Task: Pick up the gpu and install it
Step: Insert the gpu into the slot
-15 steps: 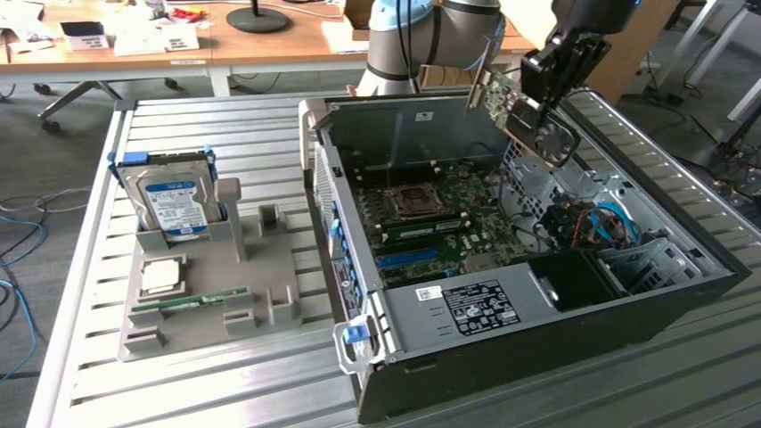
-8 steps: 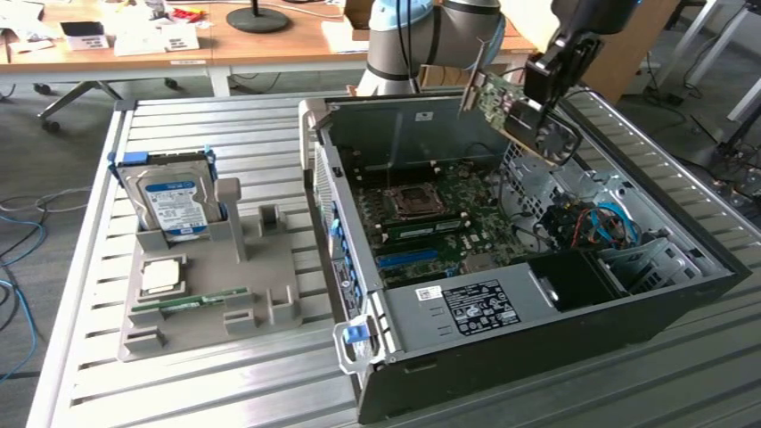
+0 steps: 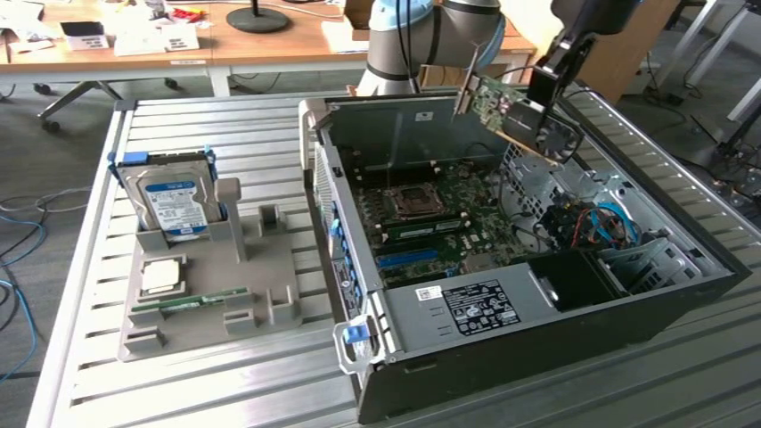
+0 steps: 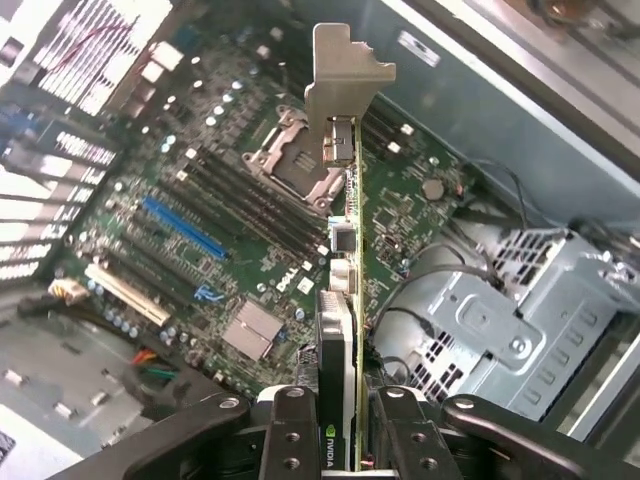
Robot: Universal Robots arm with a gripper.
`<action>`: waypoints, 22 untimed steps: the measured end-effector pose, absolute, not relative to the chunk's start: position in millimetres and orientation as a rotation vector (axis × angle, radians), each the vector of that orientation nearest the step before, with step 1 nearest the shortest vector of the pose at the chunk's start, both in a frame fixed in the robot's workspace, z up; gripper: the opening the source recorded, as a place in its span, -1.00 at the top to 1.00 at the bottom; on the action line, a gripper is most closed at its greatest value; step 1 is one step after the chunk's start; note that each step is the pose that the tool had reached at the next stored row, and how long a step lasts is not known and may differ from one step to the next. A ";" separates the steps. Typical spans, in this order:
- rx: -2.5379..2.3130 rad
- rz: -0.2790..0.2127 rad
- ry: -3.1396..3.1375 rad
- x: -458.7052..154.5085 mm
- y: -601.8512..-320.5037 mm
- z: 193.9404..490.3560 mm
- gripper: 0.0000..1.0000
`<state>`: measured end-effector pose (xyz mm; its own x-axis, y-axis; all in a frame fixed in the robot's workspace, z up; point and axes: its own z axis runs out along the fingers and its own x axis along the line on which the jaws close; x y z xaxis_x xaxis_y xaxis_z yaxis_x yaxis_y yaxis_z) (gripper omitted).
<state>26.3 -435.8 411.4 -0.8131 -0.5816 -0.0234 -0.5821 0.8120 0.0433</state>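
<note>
The gpu (image 3: 494, 100), a green-edged card with a dark face and a silvery bracket, hangs tilted in the air above the back of the open computer case (image 3: 535, 308). My gripper (image 3: 537, 102) is shut on it from above. In the wrist view the gpu (image 4: 345, 290) appears edge-on, bracket end (image 4: 345, 70) farthest from me, clamped between the two black fingers (image 4: 290, 430) of my gripper (image 4: 345, 445). Below it lies the motherboard (image 4: 230, 230) with its blue slot (image 4: 185, 228); the card is clear of the board.
A grey fixture tray (image 3: 208, 294) at the exterior view's left holds a hard drive (image 3: 173, 196), a CPU (image 3: 160, 276) and a RAM stick (image 3: 191, 303). Inside the case are a metal drive cage (image 4: 500, 320) and blue cables (image 3: 601, 223). Desks stand behind the table.
</note>
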 end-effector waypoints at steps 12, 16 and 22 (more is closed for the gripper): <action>-1.279 0.077 2.864 26.3 -435.8 410.9 0.47; -1.382 0.076 2.818 26.3 -435.8 410.7 0.47; -1.534 0.075 2.742 26.3 -435.8 410.5 0.47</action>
<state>26.3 -435.8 410.5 -0.5234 -0.8518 -0.0221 -0.8517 0.5223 0.0422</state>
